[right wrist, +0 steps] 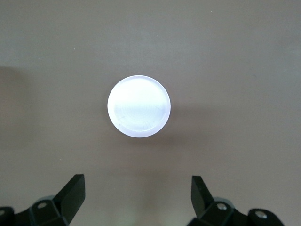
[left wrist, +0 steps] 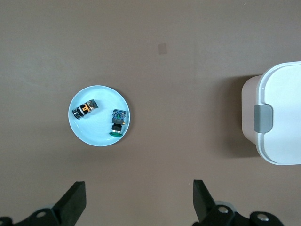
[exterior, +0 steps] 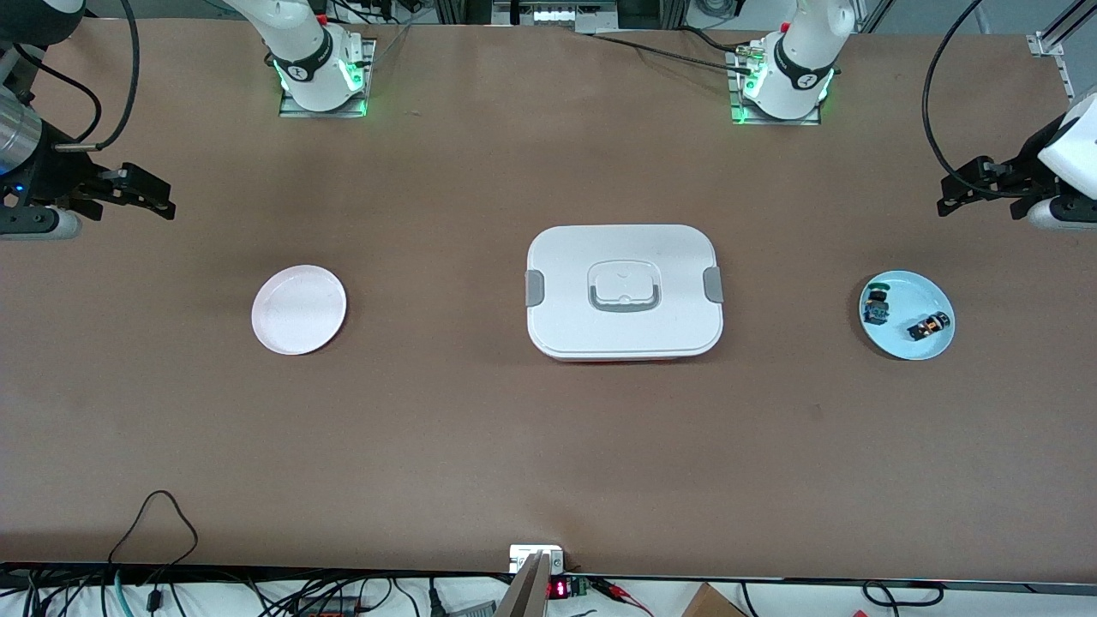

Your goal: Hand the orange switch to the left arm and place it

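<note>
The orange switch [exterior: 928,326] [left wrist: 85,109] lies on its side on a light blue plate [exterior: 917,296] [left wrist: 99,96] toward the left arm's end of the table. The white box [exterior: 624,291] [left wrist: 282,122], with grey clasps and its lid on, stands at the table's middle. My left gripper [exterior: 944,197] [left wrist: 139,186] hangs open and empty over bare table beside the blue plate. My right gripper [exterior: 167,201] [right wrist: 137,180] hangs open and empty over bare table at the right arm's end, apart from a pale pink plate [exterior: 299,309] [right wrist: 138,106].
A green-capped switch [exterior: 876,304] [left wrist: 117,123] with a blue body shares the blue plate. The pale pink plate holds nothing. Cables and small electronics [exterior: 548,583] run along the table edge nearest the front camera.
</note>
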